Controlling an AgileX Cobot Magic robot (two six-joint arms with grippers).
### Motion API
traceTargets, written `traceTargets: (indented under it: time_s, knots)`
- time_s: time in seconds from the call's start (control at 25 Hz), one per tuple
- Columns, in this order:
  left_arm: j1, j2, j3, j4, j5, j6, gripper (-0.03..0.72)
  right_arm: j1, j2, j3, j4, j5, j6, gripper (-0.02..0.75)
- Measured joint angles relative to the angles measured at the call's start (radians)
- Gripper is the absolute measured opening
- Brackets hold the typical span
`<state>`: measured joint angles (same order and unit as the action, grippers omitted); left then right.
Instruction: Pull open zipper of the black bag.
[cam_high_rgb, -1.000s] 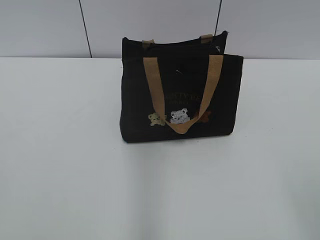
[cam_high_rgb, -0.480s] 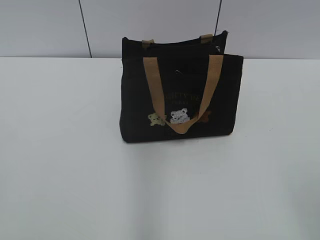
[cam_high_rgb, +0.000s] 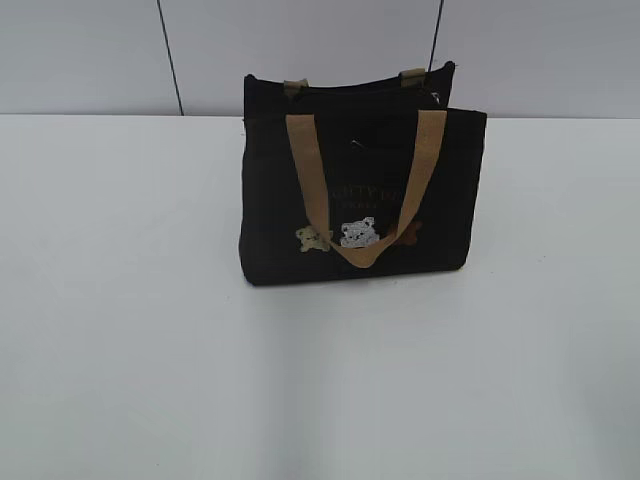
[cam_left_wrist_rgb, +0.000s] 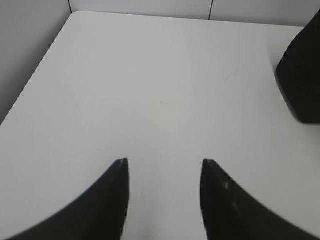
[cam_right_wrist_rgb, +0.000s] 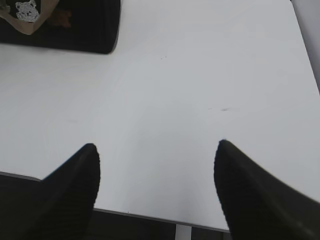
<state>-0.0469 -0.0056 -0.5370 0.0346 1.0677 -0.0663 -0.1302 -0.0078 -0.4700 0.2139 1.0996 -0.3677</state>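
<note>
Jaws on both arms stand apart and hold nothing: the left gripper (cam_left_wrist_rgb: 164, 165) moderately parted, the right gripper (cam_right_wrist_rgb: 157, 150) wider, each hovering over bare white tabletop (cam_high_rgb: 130, 330). Well beyond them, the small rectangular black fabric bag (cam_high_rgb: 360, 190) with tan webbing handles stands upright at the table's far middle. Its dark zipper (cam_high_rgb: 345, 92) runs along the top rim; I cannot make out the pull. Best, I'd judge, to steady the bag with one arm before tugging.
</note>
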Motion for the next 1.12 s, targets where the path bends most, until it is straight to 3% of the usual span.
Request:
traceTargets:
  time_s: [0.56, 1.12]
  knots:
    - [0.0, 0.0, 0.0, 0.0, 0.0, 0.0, 0.354, 0.0, 0.0, 0.001, -0.079, -0.003, 0.217, 0.54]
    - [0.0, 0.0, 0.0, 0.0, 0.0, 0.0, 0.354, 0.0, 0.0, 0.001, -0.091, -0.005, 0.234, 0.54]
